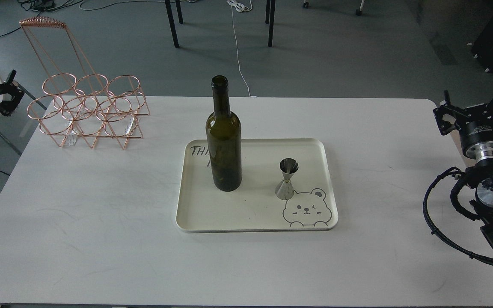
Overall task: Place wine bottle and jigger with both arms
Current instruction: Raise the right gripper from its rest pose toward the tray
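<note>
The dark green wine bottle point(224, 141) stands upright on the left half of a cream tray point(255, 222) in the middle of the table. The small silver jigger point(287, 179) stands upright on the tray's right half, just above a printed bear drawing. My left gripper point(12, 91) hangs off the table's far left edge, open and holding nothing. At the table's right edge my right gripper point(472, 96) is also open and empty. Both grippers are well away from the tray.
A copper wire bottle rack point(88, 111) with several rings and a tall handle stands at the table's back left. The white table point(101, 239) ends close behind the tray. Chair legs and cables lie on the floor beyond.
</note>
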`<move>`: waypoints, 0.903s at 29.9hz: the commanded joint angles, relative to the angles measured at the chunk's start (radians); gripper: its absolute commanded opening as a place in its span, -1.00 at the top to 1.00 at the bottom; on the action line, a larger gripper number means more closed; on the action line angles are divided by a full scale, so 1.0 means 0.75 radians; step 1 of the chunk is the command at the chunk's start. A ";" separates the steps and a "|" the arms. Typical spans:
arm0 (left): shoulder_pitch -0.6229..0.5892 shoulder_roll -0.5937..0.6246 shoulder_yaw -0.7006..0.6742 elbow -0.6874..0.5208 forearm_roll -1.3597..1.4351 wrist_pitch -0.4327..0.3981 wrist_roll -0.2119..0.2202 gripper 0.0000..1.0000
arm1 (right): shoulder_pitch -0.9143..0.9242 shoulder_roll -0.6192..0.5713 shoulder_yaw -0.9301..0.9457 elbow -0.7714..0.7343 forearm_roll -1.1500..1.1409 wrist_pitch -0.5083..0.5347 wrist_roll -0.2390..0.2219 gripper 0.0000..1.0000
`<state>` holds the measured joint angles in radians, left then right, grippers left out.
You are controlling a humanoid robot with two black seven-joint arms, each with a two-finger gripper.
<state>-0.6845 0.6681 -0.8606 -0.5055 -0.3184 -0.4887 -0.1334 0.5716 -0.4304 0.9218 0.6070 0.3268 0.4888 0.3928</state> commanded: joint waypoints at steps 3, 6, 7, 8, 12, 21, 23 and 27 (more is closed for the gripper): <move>-0.010 0.005 -0.002 -0.003 0.001 0.000 0.000 -0.96 | -0.003 -0.060 -0.010 0.046 -0.008 0.000 0.000 -0.98; -0.020 0.003 -0.004 -0.005 -0.001 0.000 0.002 -0.96 | -0.001 -0.089 -0.067 0.068 -0.031 0.000 0.002 -0.98; -0.026 0.003 -0.004 -0.005 -0.001 0.000 0.000 -0.96 | 0.003 -0.103 -0.098 0.078 -0.045 0.000 0.008 -0.98; -0.026 0.005 -0.006 -0.005 -0.001 0.000 0.000 -0.96 | 0.007 -0.121 -0.118 0.093 -0.065 0.000 0.012 -0.97; -0.030 0.007 -0.018 -0.007 -0.003 0.000 -0.006 -0.96 | 0.019 -0.205 -0.143 0.164 -0.237 0.000 0.016 -0.97; -0.059 0.017 -0.012 -0.007 0.005 0.000 0.000 -0.96 | 0.011 -0.410 -0.143 0.687 -0.989 -0.140 0.022 -0.97; -0.061 0.017 -0.012 -0.007 0.005 0.000 -0.002 -0.96 | 0.013 -0.424 -0.143 0.777 -1.132 -0.208 0.022 -0.97; -0.063 0.015 -0.014 -0.007 0.005 0.000 -0.002 -0.96 | 0.003 -0.430 -0.159 0.915 -1.576 -0.343 0.026 -0.97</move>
<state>-0.7309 0.6810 -0.8698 -0.5110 -0.3144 -0.4887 -0.1349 0.5801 -0.7513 0.8108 1.2250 -0.6270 0.2973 0.4101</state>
